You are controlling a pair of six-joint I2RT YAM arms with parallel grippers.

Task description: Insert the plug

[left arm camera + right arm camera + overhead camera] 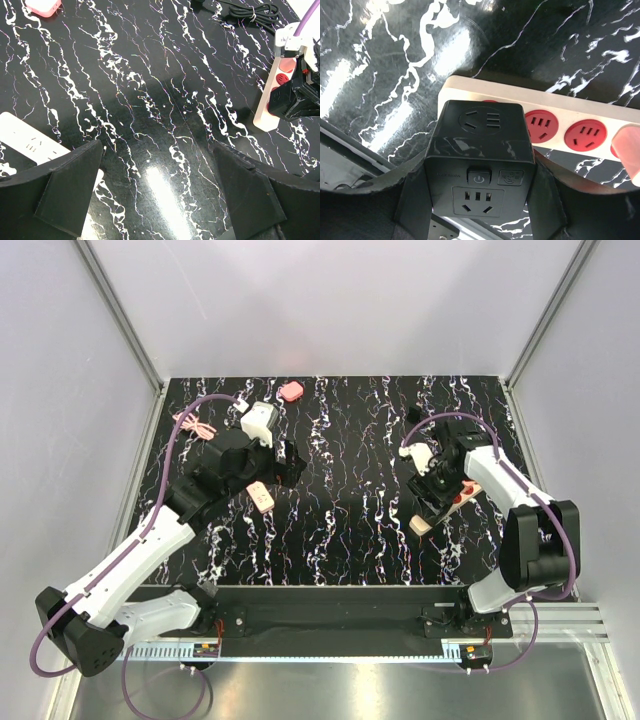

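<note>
The small pinkish-red rounded plug [291, 390] lies alone at the table's far edge; it also shows in the left wrist view [42, 6]. Neither gripper is near it. My right gripper [480, 200] is shut on a black cube adapter [481, 150] that sits over an end socket of the beige strip with red sockets [560, 102]. I cannot tell how deep it is seated. In the top view the right gripper [440, 485] is over the strip [425, 523]. My left gripper [160, 190] is open and empty above the table [285, 465].
A white power strip [27, 142] lies just left of my left fingers; in the top view it [260, 498] lies under the left arm. A coiled black cord [245, 9] lies at the far side. A pink cable [195, 425] lies at the far left.
</note>
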